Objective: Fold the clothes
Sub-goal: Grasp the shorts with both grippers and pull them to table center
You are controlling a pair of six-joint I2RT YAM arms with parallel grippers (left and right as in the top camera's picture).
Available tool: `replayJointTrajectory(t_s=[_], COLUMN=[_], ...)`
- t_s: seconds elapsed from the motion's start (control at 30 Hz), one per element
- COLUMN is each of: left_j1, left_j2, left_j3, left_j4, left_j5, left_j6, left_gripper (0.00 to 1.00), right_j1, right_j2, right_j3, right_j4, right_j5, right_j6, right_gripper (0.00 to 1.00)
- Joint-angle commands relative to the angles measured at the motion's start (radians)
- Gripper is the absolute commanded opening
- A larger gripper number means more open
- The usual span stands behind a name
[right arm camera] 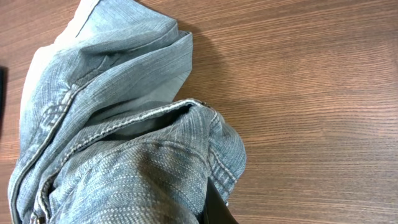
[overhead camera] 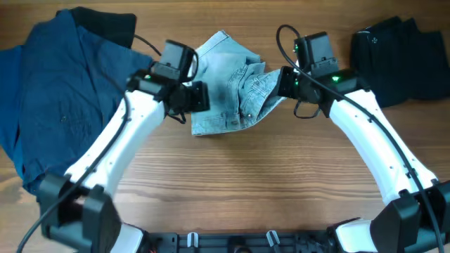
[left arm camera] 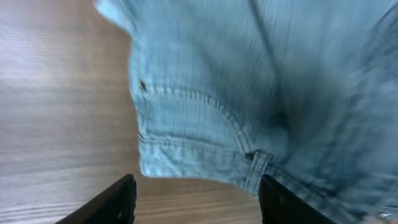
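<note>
The light-blue denim shorts [overhead camera: 228, 88] lie bunched in the middle of the wooden table. My right gripper [overhead camera: 281, 83] is shut on a fold of the denim shorts [right arm camera: 124, 168] at their right edge; the cloth drapes over the jaws and one dark finger [right arm camera: 217, 211] shows beneath it. My left gripper [overhead camera: 200, 97] is open and empty at the shorts' left edge. In the left wrist view its two fingers [left arm camera: 196, 202] spread over bare wood just short of the hem and belt loop [left arm camera: 205, 130].
A dark blue garment [overhead camera: 60, 91] is spread at the far left, with a black garment [overhead camera: 116, 27] under its top edge. Another black garment [overhead camera: 401, 56] lies at the far right. Bare wooden table [overhead camera: 246, 183] lies in front of the shorts.
</note>
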Motion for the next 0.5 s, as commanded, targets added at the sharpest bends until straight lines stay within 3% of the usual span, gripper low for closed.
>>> replayJointTrajectory(t_s=[0.0, 0.2, 0.47], left_j1=[-0.039, -0.073, -0.076], left_j2=[0.064, 0.087, 0.088], left_j3=[0.007, -0.03, -0.228], left_j4=[-0.061, -0.084, 0.18], left_j5=[0.069, -0.004, 0.05], left_j6=[0.103, 0.213, 0.227], left_gripper=[0.64, 0.66, 0.69], right_j1=[-0.052, -0.145, -0.146], right_j2=[0.007, 0.007, 0.007], right_j3=[0.011, 0.011, 0.011], right_j4=[0.031, 0.073, 0.077], right_j5=[-0.067, -0.23, -0.233], right_j6=[-0.039, -0.109, -0.129], right_gripper=[0.04, 0.04, 0.04])
